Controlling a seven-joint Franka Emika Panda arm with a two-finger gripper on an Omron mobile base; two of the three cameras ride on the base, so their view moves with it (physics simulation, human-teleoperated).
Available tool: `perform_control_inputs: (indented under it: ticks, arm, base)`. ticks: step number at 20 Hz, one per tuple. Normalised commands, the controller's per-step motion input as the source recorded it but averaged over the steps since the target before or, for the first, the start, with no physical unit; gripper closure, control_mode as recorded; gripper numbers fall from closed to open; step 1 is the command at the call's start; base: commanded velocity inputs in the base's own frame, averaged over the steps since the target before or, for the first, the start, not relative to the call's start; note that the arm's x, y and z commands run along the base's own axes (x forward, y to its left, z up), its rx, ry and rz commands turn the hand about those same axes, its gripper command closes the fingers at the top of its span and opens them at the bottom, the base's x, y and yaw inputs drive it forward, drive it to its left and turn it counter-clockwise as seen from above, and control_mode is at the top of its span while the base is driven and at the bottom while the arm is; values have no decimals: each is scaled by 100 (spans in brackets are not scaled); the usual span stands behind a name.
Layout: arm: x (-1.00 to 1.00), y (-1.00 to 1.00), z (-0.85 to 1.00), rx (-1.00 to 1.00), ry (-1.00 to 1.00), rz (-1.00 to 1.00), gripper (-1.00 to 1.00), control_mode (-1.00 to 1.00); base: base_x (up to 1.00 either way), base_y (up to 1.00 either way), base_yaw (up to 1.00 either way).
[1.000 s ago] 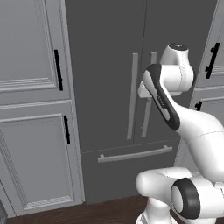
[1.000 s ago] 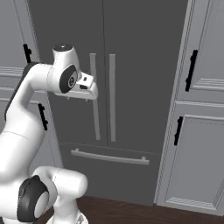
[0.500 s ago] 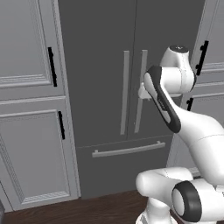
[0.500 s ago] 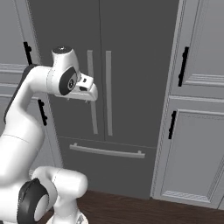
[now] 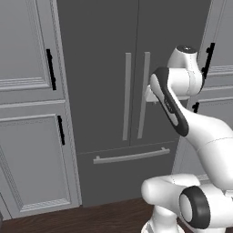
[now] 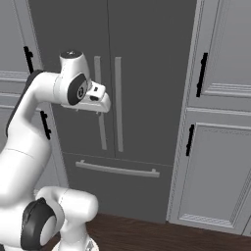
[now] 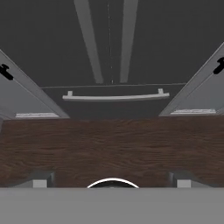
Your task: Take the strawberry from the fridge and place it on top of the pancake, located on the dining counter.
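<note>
My left base camera sits behind me on my left, looking forward at the tall dark grey fridge [image 5: 113, 91] with its long grey bar handles, my white arm [image 5: 182, 113] rising at lower right. My right base camera faces the same fridge [image 6: 137, 73] from my right, so both share its closed doors and drawer bar. My hand camera looks steeply down the fridge front [image 7: 109, 39] to the dark wood-plank floor [image 7: 109, 144], from fairly near.
</note>
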Motion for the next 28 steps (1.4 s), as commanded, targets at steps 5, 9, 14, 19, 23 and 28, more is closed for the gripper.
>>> perform_control_inputs:
  ticks: [5,9,14,19,23,28]
  arm:
    - [47,-7,-3,0,-6,10,-100,-100]
    - [91,-20,-19,0,-13,5,-100,-100]
    - [95,-5,1,0,-32,-1,-100,-100]
    - [86,-33,12,3,-18,-1,-100,-100]
    - [71,-27,25,7,1,-1,-100,-100]
    - [32,1,0,0,0,-7,-100,-100]
  base:
    - [0,0,0]
    - [0,0,0]
    - [0,0,0]
    - [0,0,0]
    - [0,0,0]
    - [0,0,0]
